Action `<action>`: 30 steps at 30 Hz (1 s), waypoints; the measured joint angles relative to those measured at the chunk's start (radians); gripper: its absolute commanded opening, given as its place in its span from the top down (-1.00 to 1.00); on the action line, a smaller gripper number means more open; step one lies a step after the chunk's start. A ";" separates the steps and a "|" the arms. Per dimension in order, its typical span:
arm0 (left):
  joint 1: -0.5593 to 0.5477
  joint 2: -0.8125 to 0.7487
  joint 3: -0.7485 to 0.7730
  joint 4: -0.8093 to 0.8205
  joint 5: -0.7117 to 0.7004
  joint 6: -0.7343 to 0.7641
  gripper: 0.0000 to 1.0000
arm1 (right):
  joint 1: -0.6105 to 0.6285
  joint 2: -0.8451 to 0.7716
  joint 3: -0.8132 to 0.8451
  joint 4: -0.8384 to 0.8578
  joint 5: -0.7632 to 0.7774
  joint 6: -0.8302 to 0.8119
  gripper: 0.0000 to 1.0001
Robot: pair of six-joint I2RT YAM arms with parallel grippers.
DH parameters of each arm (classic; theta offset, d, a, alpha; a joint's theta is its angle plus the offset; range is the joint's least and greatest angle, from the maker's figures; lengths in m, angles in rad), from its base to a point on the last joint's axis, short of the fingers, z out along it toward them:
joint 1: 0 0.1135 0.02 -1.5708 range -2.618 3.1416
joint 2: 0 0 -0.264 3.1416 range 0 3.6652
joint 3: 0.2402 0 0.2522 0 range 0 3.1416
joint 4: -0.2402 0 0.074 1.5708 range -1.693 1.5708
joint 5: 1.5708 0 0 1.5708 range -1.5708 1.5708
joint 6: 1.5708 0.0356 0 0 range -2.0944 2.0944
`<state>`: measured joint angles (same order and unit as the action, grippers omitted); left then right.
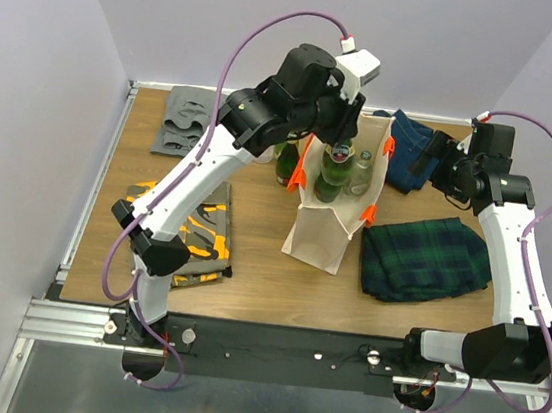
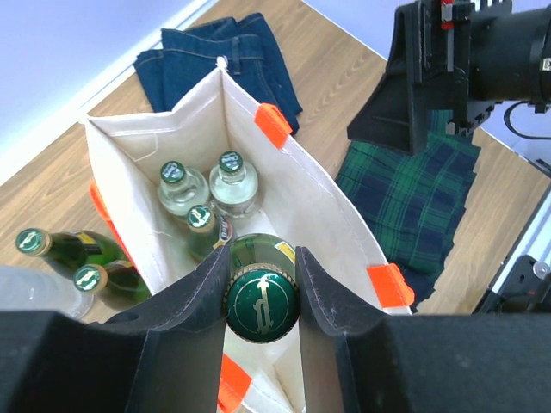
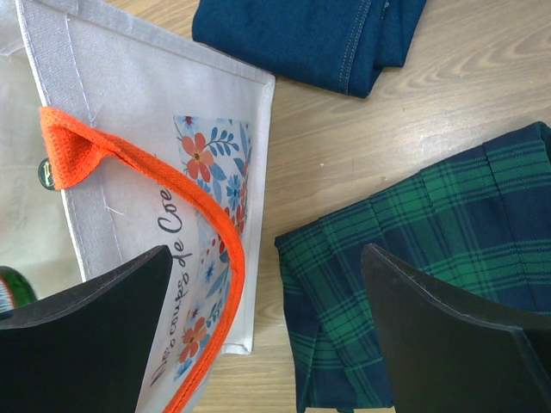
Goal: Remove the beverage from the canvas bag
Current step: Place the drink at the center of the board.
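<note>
Bottles [image 2: 231,176] inside canvas bag [image 2: 344,232]: four. One, green bottle [image 2: 263,301], clamped at neck by left claw [image 2: 261,258], closed tight. Loose bottles [image 2: 52,248] outside bag: two. Right claw [image 3: 267,254] gaping wide, empty, beside bag. Folded clothes [image 1: 421,255]: four.

Folded jeans [image 1: 411,143] lie beyond a green plaid cloth [image 1: 426,257] on the wooden table [image 1: 256,285].

Wooden table [image 1: 256,285] w/ canvas bag [image 1: 327,238] upright mid-table. Green bottles [image 1: 286,163] just beside bag, left side. Folded clothes around: grey top [image 1: 183,123] far left, orange-grey print cloth [image 1: 202,233] near left, jeans [image 1: 411,148] far right, green plaid [image 1: 426,257] near right.
</note>
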<state>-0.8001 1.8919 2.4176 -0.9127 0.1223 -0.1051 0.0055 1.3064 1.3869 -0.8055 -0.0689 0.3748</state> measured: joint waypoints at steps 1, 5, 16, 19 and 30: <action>0.001 -0.003 0.000 0.000 -0.003 0.000 1.00 | 0.000 0.000 0.000 0.000 0.000 0.000 -1.00; 0.007 -0.015 0.000 0.010 -0.016 0.000 1.00 | 0.000 0.000 0.000 0.000 0.000 0.000 -1.00; 0.014 -0.052 0.000 0.013 -0.058 0.003 1.00 | 0.000 0.000 0.000 0.000 0.000 0.000 -1.00; 0.016 -0.069 0.000 0.014 -0.072 0.006 1.00 | 0.000 0.000 0.000 0.000 0.000 0.000 -1.00; 0.062 -0.108 -0.034 0.026 -0.115 0.008 1.00 | 0.000 0.000 -0.001 0.000 0.000 0.000 -1.00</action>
<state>-0.7380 1.7840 2.3836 -0.8871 0.0071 -0.0967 0.0055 1.3064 1.3861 -0.8051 -0.0692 0.3748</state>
